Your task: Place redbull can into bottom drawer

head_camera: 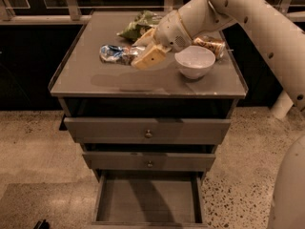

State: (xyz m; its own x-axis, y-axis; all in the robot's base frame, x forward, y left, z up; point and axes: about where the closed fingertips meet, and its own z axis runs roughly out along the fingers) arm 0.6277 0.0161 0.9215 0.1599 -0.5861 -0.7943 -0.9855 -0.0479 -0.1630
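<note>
The redbull can (114,53), blue and silver and dented, hangs on its side just above the left half of the cabinet top, with its shadow detached below it. My gripper (137,51) reaches in from the right and is shut on the can's right end, one yellowish finger (149,57) showing in front. The bottom drawer (147,202) stands pulled open at the foot of the cabinet, its flat floor bare.
A white bowl (195,61) sits right of the gripper, with a gold-brown can (209,45) behind it and a green bag (138,25) at the back. Two knobbed drawers (148,133) sit slightly ajar above the bottom drawer. My arm (257,27) crosses the upper right.
</note>
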